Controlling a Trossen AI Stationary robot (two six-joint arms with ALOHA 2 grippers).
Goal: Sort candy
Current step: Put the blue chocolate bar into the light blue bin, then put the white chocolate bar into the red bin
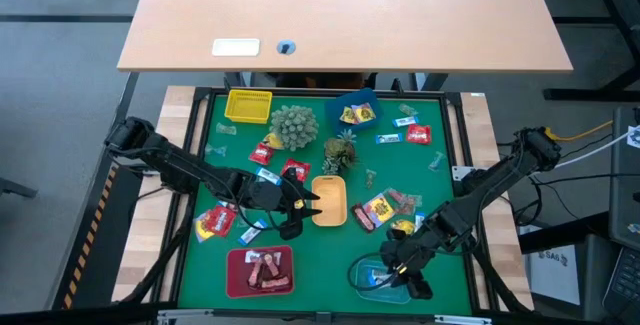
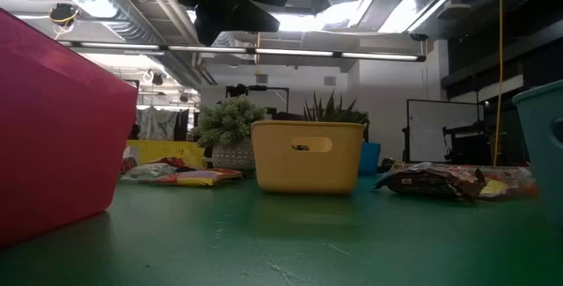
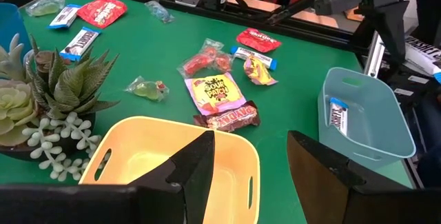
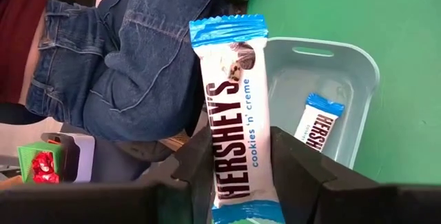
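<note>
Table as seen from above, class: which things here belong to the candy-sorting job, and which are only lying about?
Job: scattered candy; Hershey's bar held by right gripper; pale blue tray; yellow tray; red tray.
Lying about: spiky plants; wooden desk; white card.

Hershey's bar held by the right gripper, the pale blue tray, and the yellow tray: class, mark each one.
Hershey's bar (image 4: pixel 234 141), right wrist view, wrapper's printed middle.
Pale blue tray (image 4: pixel 358 107), right wrist view, side wall.
Yellow tray (image 3: pixel 148 124), left wrist view, far rim.
</note>
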